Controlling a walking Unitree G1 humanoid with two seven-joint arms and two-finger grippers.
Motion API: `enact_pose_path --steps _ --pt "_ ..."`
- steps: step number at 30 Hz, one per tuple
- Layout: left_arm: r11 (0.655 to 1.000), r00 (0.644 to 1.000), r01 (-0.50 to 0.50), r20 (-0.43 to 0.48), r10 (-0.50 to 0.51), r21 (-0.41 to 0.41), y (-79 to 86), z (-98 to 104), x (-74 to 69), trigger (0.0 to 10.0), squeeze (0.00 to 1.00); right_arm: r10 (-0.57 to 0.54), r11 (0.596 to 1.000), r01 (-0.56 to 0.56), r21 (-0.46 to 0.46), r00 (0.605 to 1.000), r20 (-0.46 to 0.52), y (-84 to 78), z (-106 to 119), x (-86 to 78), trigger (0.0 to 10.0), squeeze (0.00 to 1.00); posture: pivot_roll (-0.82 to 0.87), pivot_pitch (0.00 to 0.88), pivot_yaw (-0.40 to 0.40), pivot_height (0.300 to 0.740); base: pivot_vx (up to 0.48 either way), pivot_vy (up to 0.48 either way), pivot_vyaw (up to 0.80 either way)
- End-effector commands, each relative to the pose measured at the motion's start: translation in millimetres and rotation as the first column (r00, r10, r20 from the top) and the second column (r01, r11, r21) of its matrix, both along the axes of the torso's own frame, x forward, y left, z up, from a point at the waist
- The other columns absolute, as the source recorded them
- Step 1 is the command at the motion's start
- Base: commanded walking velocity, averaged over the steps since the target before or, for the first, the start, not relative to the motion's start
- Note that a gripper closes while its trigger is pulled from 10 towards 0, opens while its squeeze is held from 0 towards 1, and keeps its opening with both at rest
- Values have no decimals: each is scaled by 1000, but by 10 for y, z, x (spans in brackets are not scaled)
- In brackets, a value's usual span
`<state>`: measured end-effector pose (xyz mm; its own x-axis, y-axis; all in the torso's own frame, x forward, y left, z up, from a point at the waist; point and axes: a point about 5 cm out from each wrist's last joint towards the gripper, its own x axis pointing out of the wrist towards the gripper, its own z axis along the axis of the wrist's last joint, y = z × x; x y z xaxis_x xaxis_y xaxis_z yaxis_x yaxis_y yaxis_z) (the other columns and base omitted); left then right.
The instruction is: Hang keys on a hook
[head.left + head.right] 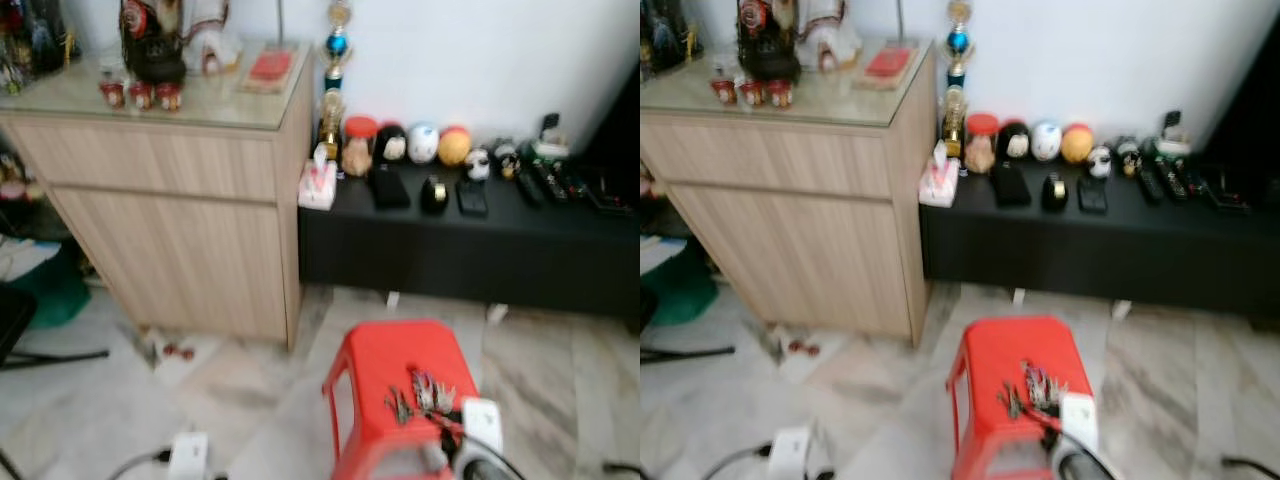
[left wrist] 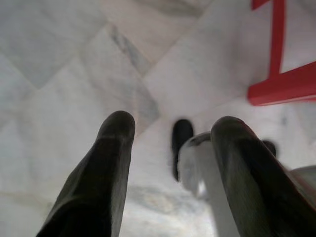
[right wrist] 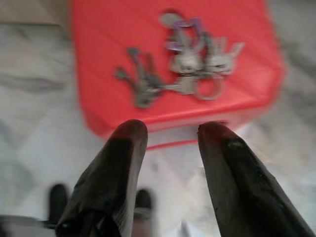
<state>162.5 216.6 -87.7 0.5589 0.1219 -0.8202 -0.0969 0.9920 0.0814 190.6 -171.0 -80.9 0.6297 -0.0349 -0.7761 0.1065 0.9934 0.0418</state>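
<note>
1. Right wrist view is showing the opening step — reaching for the keys (image 3: 185, 74), which are lying in two linked bunches on top of the red stool (image 3: 108, 44), toward the stool's near edge.
2. The right gripper (image 3: 170, 136) is hovering just short of that near edge, above the marble floor (image 3: 29, 148), its fingers (image 3: 121, 163) spread apart and grasping nothing; the keys are lying beyond the fingertips, not yet between them.
3. The next move, as I judge it, is calling for the gripper to be travelling forward over the stool and lowering onto the ring joining the bunches, since flat keys on a smooth seat are likely to slide rather than lift.
4. The left gripper (image 2: 170, 136) is hanging beside the stool, pointing down at the floor — released, with nothing between its fingers.
5. No hook is recognisable beyond the stool, where a wooden cabinet (image 1: 190, 220) and a low black bench (image 1: 470, 240) are standing against the wall.
</note>
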Motion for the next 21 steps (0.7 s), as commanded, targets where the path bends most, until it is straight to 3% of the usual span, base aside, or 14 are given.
enact_pose_path --steps 1,5,8,10,12,14,19,20,21 --pt "1000 1000 15 -4 -15 -11 -62 -9 10 10000 0 -36 999 35 -24 999 -22 -164 -25 -83 10000 0 -14 0 -41 740 0 0 0" --pt "1000 1000 -4 20 4 -13 -67 0 23 10000 0 -33 999 33 -23 999 -16 -199 -25 -98 10000 0 -14 0 -44 740 0 0 0" --pt "995 993 -87 75 90 -41 -38 30 59 10000 0 -16 1000 16 -14 1000 11 -192 -5 -68 10000 0 -24 0 -41 740 0 0 0" --pt "993 984 -108 140 114 -44 18 100 161 10000 0 26 1000 -26 -13 999 42 -174 26 -13 10000 0 -34 0 -40 740 0 0 0" --pt "995 978 -96 182 101 -35 42 147 226 10000 0 44 999 -44 -10 997 64 -164 48 22 10000 0 -35 0 -40 740 0 0 0" --pt "998 952 -56 300 57 -12 94 284 389 10000 0 69 998 -68 -8 990 126 -160 110 110 10000 0 -32 0 -43 740 0 0 0" --pt "999 935 -44 353 42 -2 118 348 453 10000 0 80 997 -79 -15 984 160 -165 146 153 10000 0 -28 0 -44 740 0 0 0" --pt "1000 856 -19 517 10 11 159 571 625 10000 0 133 991 -119 -68 952 274 -194 275 284 10000 0 -28 0 -41 740 0 0 0" --pt "1000 825 -11 565 0 17 165 646 670 10000 0 144 989 -123 -86 939 312 -207 321 326 10000 0 -28 0 -41 740 0 0 0"
